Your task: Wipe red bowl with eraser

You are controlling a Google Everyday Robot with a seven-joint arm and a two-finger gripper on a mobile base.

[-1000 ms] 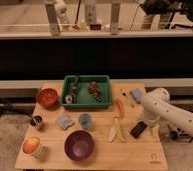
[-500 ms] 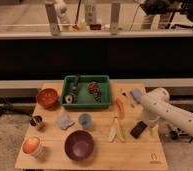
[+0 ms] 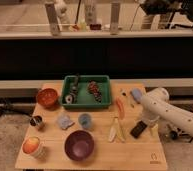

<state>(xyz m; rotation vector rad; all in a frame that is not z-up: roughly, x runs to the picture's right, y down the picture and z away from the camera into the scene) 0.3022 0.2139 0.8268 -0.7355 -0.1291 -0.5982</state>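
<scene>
While the gripper (image 3: 142,123) hovers by the eraser (image 3: 138,129) — fingers apart, seemingly — no writing is readable.

Dim warm overhead light, soft blur thruout, dark bkgd band, faint shadows under objs.

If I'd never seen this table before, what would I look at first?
Probably the big white robot arm reaching in from the right, its hand open and hovering just above the black eraser near the right edge. Next, the green tray at the back middle, the red bowl at the back left, and the purple bowl in front.
</scene>
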